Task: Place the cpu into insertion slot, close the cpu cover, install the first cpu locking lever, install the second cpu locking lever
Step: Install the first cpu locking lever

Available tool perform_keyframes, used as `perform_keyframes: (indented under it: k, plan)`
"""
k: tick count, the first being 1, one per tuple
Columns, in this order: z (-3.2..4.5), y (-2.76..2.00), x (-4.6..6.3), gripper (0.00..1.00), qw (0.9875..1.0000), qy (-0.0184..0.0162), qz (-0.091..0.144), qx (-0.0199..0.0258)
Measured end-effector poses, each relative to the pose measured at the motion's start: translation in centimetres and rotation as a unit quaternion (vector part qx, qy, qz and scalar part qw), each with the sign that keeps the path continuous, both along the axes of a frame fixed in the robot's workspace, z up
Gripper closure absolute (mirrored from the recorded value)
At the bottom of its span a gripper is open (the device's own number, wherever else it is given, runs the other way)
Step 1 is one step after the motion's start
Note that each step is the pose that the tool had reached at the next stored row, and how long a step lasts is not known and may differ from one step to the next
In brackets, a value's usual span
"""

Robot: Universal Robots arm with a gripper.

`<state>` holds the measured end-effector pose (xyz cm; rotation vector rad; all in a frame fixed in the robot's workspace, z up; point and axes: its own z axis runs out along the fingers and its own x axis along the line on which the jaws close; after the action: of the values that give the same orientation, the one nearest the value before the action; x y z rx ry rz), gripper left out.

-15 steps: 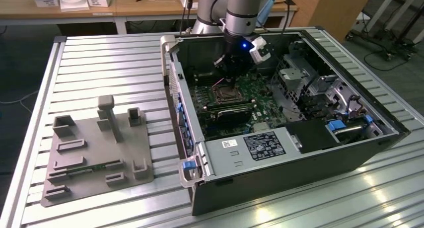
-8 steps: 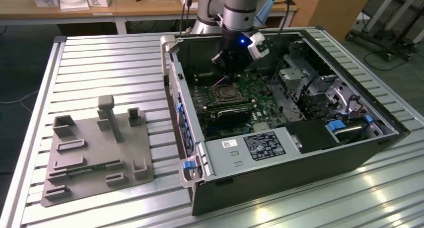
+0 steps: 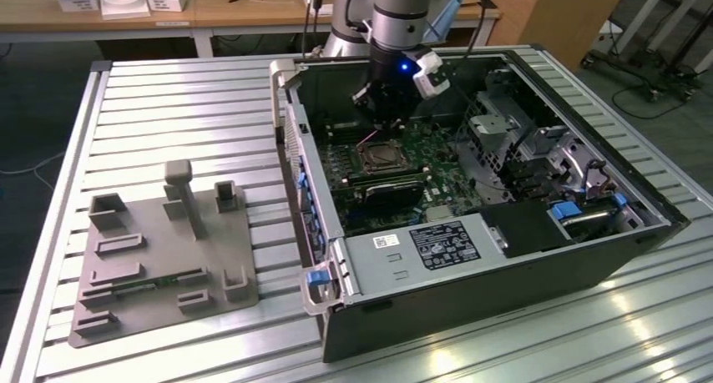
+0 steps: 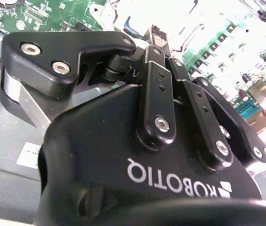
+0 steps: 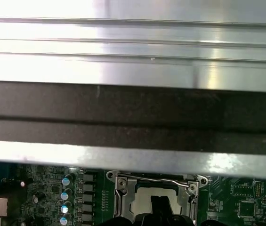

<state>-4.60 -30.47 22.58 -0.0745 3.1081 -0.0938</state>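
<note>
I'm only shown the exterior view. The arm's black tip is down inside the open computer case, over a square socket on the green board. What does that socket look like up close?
Observer: In the first wrist view, the thin square silvery-grey metal cpu cover frames a pale centre, with the dark gripper right in front of it.
Operator: Is there anything along the frame's edge?
Observer: Yes, a thin bent metal wire lever runs along one side of the frame, between its two corner screws.
</note>
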Motion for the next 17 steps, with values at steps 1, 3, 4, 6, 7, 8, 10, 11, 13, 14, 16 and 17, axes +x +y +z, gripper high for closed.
perform_keyframes:
  k: [1, 3, 4, 6, 7, 8, 10, 11, 13, 14, 16, 17]
  plan:
    - [0.00, 0.00, -0.01, 0.90, 1.0000, 0.0000, 0.000, 0.0001]
    - [0.01, -0.01, -0.18, 0.90, 1.0000, 0.0000, 0.000, 0.0001]
    - [0.01, -0.01, -0.18, 0.90, 1.0000, 0.0001, 0.000, 0.0001]
    - [0.01, -0.01, -0.18, 0.90, 1.0000, 0.0001, 0.000, 0.0001]
    - [0.01, -0.01, -0.18, 0.90, 1.0000, 0.0000, 0.000, 0.0001]
    - [0.01, -0.01, -0.18, 0.90, 1.0000, 0.0001, 0.000, 0.0001]
    - [0.01, -0.01, -0.19, 0.90, 1.0000, 0.0001, 0.000, 0.0001]
    - [0.01, -0.01, -0.19, 0.90, 1.0000, 0.0000, 0.000, 0.0001]
    - [0.01, -0.01, -0.19, 0.90, 1.0000, 0.0000, 0.000, 0.0001]
    - [0.01, -0.01, -0.24, 0.90, 1.0000, 0.0000, 0.000, 0.0001]
    - [0.01, -0.02, -0.59, 0.90, 1.0000, 0.0001, 0.000, 0.0001]
    - [0.01, -0.01, -0.82, 0.90, 1.0000, 0.0000, 0.000, 0.0001]
